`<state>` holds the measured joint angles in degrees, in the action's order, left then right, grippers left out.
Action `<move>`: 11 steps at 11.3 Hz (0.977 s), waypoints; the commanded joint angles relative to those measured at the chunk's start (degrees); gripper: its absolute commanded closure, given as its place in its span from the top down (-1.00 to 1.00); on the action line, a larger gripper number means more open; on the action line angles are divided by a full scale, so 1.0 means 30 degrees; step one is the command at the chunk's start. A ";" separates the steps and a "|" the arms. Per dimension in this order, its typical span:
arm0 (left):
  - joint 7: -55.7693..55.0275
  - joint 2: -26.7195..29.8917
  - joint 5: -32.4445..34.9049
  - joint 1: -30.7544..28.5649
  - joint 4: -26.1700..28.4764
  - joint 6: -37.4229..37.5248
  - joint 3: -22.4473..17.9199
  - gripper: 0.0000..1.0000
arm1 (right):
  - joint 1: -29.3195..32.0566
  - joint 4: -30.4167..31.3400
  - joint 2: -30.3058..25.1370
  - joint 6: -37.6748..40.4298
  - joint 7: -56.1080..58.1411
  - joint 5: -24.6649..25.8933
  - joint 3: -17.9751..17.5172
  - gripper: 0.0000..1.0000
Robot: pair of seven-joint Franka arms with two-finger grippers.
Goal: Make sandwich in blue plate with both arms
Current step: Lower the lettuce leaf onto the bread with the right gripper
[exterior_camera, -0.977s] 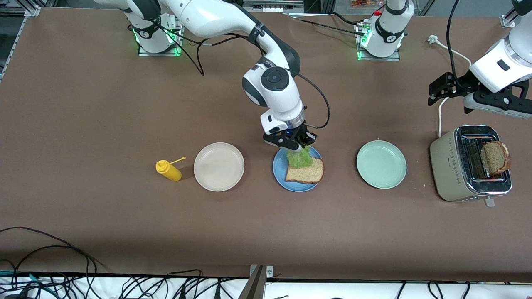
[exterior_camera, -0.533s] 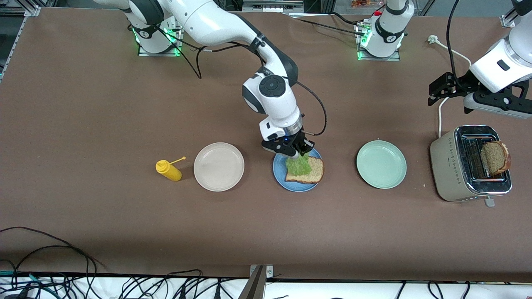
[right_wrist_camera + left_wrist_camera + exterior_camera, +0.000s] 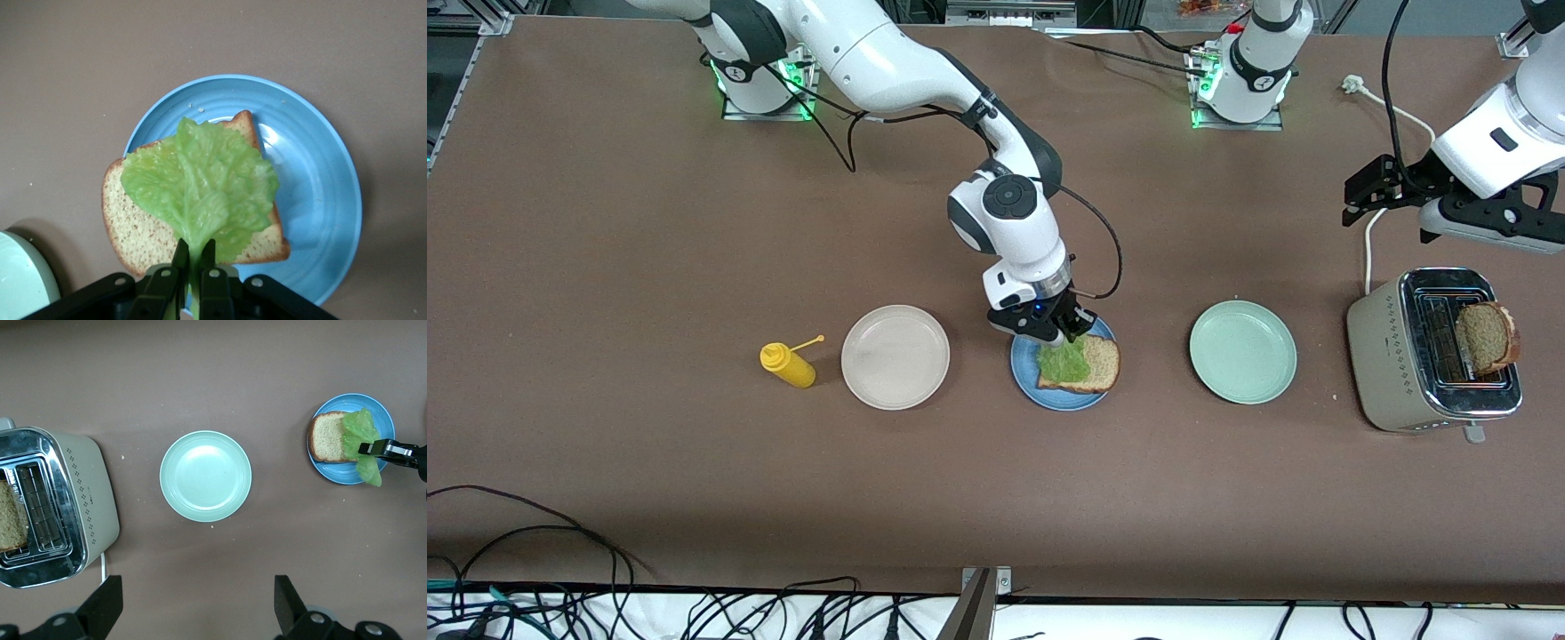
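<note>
- Here, my right claw [image 3: 1069,335] sits low over the blue plate [image 3: 1024,372], pinched tight on the stem end of a ruffled green lettuce leaf [image 3: 1064,361].
- The leaf drapes over a slice of brown bread [image 3: 1098,364] that lies flat on the blue plate; from my right wrist, the leaf [image 3: 200,190] covers much of the slice [image 3: 137,230], and the plate's rim [image 3: 333,173] shows around it.
- My left claw [image 3: 1371,188] hangs in the air, jaws spread wide and holding nothing, over bare desk [image 3: 996,498] just beside the toaster at the left arm's end; that arm waits.
- The toaster [image 3: 1392,356] is pale with a shiny metal top, and a second slice of brown bread [image 3: 1487,338] stands up out of one of its slots.
- A pale green plate [image 3: 1242,352] lies between the blue plate and the toaster, with nothing on it.
- A beige plate [image 3: 895,357] lies beside the blue plate toward the right arm's end, and a yellow squeeze bottle [image 3: 787,364] lies tilted just beside that.
- All three plates sit in one row across the brown desk.
</note>
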<state>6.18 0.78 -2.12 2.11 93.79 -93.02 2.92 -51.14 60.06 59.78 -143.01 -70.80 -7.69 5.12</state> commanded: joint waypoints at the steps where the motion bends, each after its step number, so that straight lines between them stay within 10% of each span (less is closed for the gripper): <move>1: 0.0282 -0.0259 -0.0348 0.0057 -0.0620 0.0481 -0.0093 1.00 | -0.0180 -0.1005 0.1049 -0.0758 -0.0159 0.0364 0.0315 -1.00; 4: 0.0282 -0.0259 -0.0348 0.0057 -0.0620 0.0481 -0.0093 1.00 | -0.0180 -0.0946 0.1050 -0.0758 -0.0100 0.0540 0.0316 -0.85; 5: 0.0282 -0.0259 -0.0348 0.0057 -0.0620 0.0481 -0.0093 1.00 | -0.0180 -0.0917 0.1079 -0.0759 -0.0100 0.1149 0.0461 0.72; 6: 0.0282 -0.0259 -0.0348 0.0057 -0.0620 0.0510 -0.0093 1.00 | -0.0180 -0.0888 0.1079 -0.0701 -0.0158 0.2635 0.0491 1.00; 11: 0.0282 -0.0259 -0.0348 0.0057 -0.0620 0.0510 -0.0064 1.00 | -0.0297 -0.0858 0.1021 -0.0642 -0.0276 0.3177 0.0491 1.00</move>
<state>6.18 0.77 -2.12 2.11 93.79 -93.02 2.92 -51.54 60.04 61.45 -145.05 -70.81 0.89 5.80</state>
